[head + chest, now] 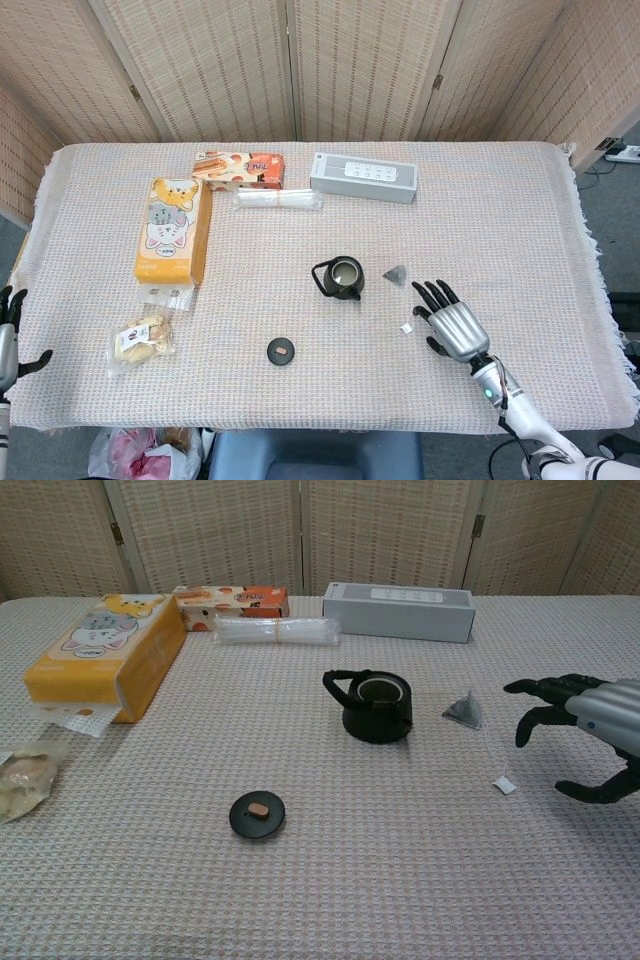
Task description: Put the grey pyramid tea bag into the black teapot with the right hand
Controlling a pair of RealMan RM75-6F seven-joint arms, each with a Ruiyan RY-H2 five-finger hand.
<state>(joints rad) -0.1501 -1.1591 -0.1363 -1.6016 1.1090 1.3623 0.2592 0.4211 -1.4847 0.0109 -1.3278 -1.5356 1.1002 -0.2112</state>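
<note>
While the right hand (455, 328) is held spread and empty, the grey mesh pyramid tea bag (397, 274) is seen beside the round black teapot (340, 278). Woven cloth (500, 220) is laid to every table edge.

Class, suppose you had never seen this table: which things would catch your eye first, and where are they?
Mid-table stands the black teapot, lid off, with the grey tea bag just to its right. The right hand, fingers spread, hovers near the bag. At far left lies a bright orange cat box.

Left hand (8, 340) cut by frame edge
</note>
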